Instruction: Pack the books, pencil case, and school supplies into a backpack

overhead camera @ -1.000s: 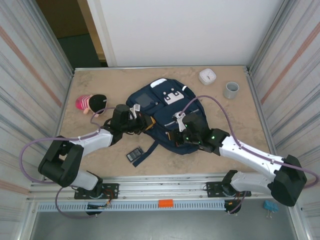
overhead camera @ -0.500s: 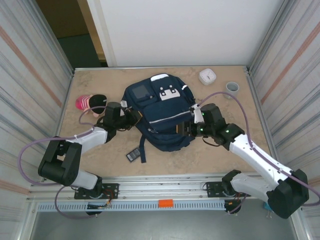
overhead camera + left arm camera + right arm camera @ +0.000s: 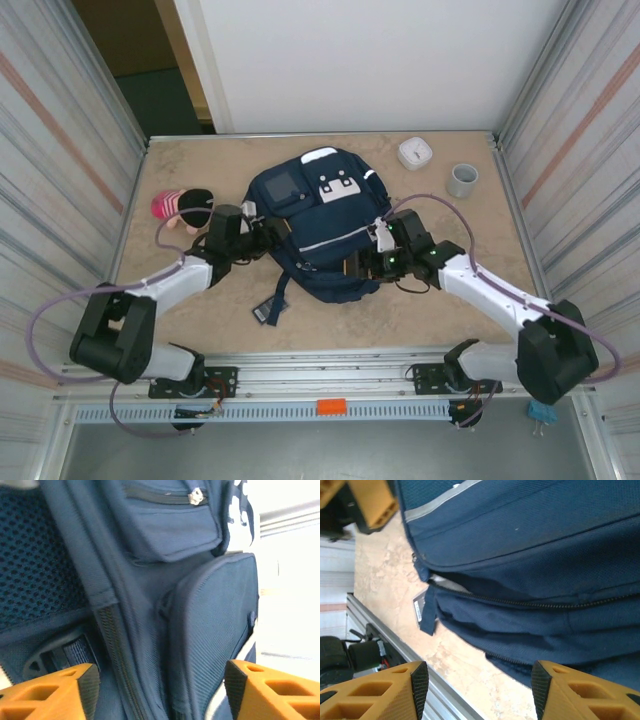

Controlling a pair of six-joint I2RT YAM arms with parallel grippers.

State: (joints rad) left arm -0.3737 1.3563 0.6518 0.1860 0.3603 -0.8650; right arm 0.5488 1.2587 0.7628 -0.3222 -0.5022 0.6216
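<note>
Left tool [image 3: 160, 695] spread wide over navy fabric at the backpack's [image 3: 315, 215] left side. Right tool [image 3: 477, 687] spread too, at the near right corner. One backpack, flat mid-surface [image 3: 380, 325]. One black rectangle [image 3: 268, 311] half under a strap, label unreadable. Left wrist close-up: one silver zip pull [image 3: 196, 496]. From above: one white round device [image 3: 414, 152], one grey cup [image 3: 462, 180].

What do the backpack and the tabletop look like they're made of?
Backpack: matte navy woven synthetic fabric, judging by the fine ribbed weave, with an open mesh panel. Tabletop: smooth beige surface with mottled stone pattern; possibly laminate rather than real stone, unclear.
</note>
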